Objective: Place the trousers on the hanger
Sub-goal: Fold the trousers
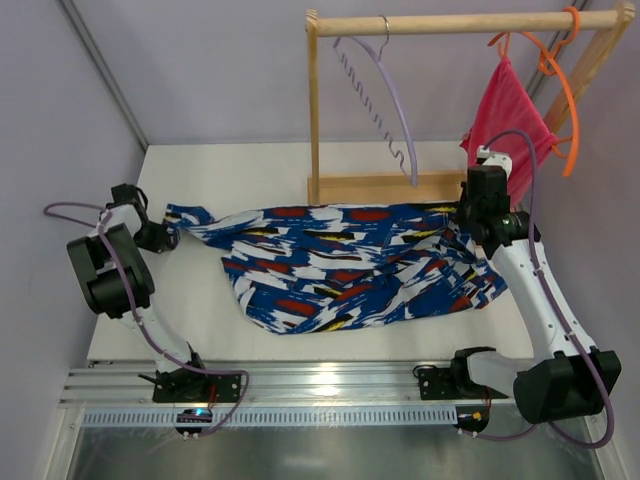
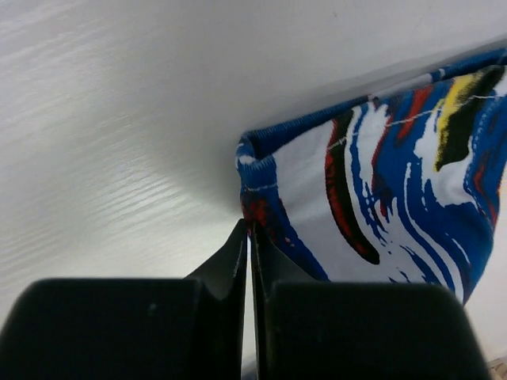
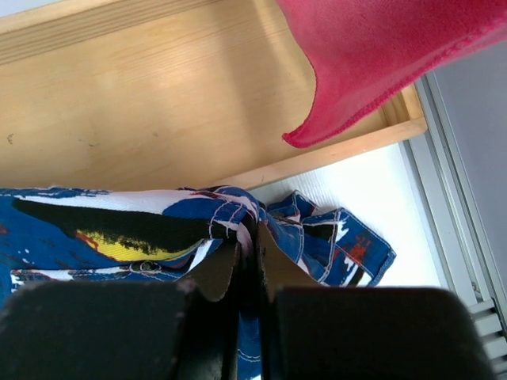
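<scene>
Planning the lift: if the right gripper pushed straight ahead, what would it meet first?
Probably the rack's wooden base, just beyond the trousers the right gripper pinches; depth is unclear.

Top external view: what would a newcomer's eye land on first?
The royal blue patterned fabric trousers dominate, stretched across the white table between the left pincer and right pincer, each shut on an end. Behind, on the wooden rack, the thin pale lavender plastic hanger hangs bare beside a pink-red cloth on an orange hanger.
</scene>
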`<state>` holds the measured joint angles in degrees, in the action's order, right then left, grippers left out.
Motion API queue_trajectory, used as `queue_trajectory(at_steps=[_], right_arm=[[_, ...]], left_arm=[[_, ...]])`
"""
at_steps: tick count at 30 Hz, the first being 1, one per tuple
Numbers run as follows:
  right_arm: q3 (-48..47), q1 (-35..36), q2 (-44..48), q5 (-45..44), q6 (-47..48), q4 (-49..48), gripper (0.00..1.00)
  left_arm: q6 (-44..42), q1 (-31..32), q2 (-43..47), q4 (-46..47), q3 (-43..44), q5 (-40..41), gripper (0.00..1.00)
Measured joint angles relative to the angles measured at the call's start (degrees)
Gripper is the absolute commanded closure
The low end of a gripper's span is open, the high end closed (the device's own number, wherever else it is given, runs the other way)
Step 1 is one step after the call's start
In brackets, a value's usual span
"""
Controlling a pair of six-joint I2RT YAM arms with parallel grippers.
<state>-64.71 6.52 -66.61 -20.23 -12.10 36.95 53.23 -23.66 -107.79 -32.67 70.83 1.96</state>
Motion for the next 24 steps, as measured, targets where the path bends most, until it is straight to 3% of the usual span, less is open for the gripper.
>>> queue_trajectory(at_steps=[4,9,17,18,19,22,24], right_arm=[[-1.5,0.0,0.8,-0.7,-0.3,3.9,0.96],[-5.6,0.0,4.0,-1.1,-0.8,9.5,0.96],[-9.0,0.0,16.6,-3.4,-1.5,16.5,0.96],[-9.1,0.0,18.1,-3.4,-1.5,16.7,0.96],[-9.1,0.0,19.5,-3.3,-1.5,16.9,0.96],[-8.7,0.0,22.9,-1.2,-1.7,17.4,0.96],[-7.9,0.0,24.4,0.4,-2.0,17.4,0.96]], left_arm=[[-0.7,-0.1,4.4,-3.1,0.5,3.5,1.00],[-2.4,-0.2,17.4,-7.2,4.9,8.3,1.00],[-3.7,-1.5,37.0,-9.1,7.6,11.4,1.00],[-3.7,-1.5,38.6,-8.7,6.6,10.9,0.94],[-3.6,-1.5,39.8,-8.2,5.3,9.9,0.75],[-2.2,-1.4,41.2,-5.5,-1.1,5.1,0.51],[-1.0,-1.1,39.7,-3.8,-6.2,1.7,0.49]])
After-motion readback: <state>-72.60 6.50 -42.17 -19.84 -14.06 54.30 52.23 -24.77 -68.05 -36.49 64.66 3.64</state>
